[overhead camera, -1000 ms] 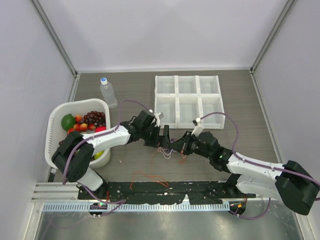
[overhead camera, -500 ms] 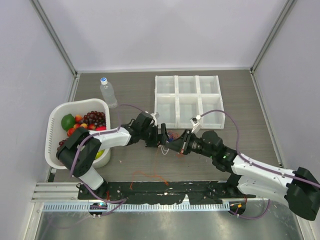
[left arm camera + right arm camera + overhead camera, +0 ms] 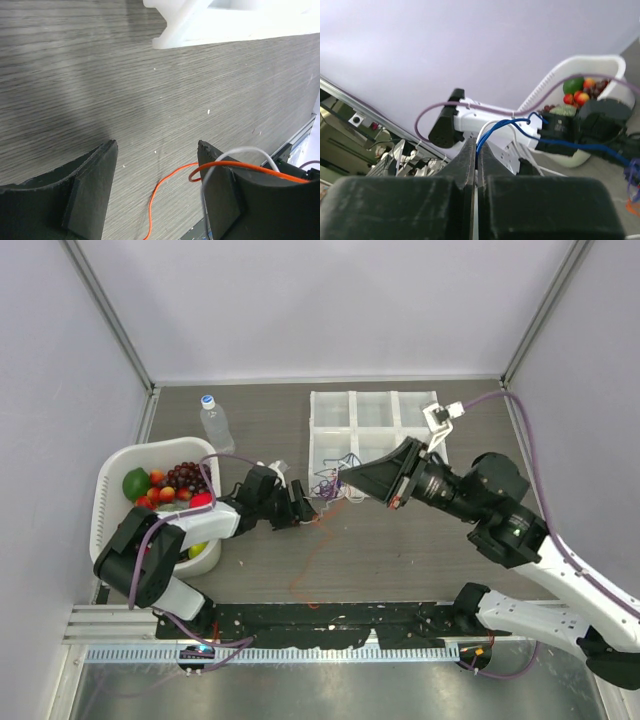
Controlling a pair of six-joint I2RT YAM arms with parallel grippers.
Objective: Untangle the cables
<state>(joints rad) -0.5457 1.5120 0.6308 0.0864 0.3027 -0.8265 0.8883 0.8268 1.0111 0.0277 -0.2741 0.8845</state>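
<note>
Seeing a wood-grain table (image 3: pixel 420 570) with a white compartment tray (image 3: pixel 375 430) at the far side. A white basket (image 3: pixel 160 448) of fruit sits at the left.

The right gripper (image 3: pixel 342 478) is up off the table, in front of the tray's near-left corner. Its fingers are pressed together, pinching blue and white strands of the cables (image 3: pixel 328 483). The small tangle hangs right at its tip.

The left gripper (image 3: pixel 302 510) is low over the table, just left of the tangle. Its fingers are apart, with table surface and the orange cable showing in the gap. On the left wrist view, an orange strand and a white strand (image 3: pixel 250 150) lie draped over one finger, not gripped.

A clear bottle (image 3: pixel 216 426) with a blue cap stands upright beyond the basket, left of the tray.

The orange cable (image 3: pixel 310 555) runs in a loose curve from beside the left gripper across the table toward the near edge, lying flat on the surface.
</note>
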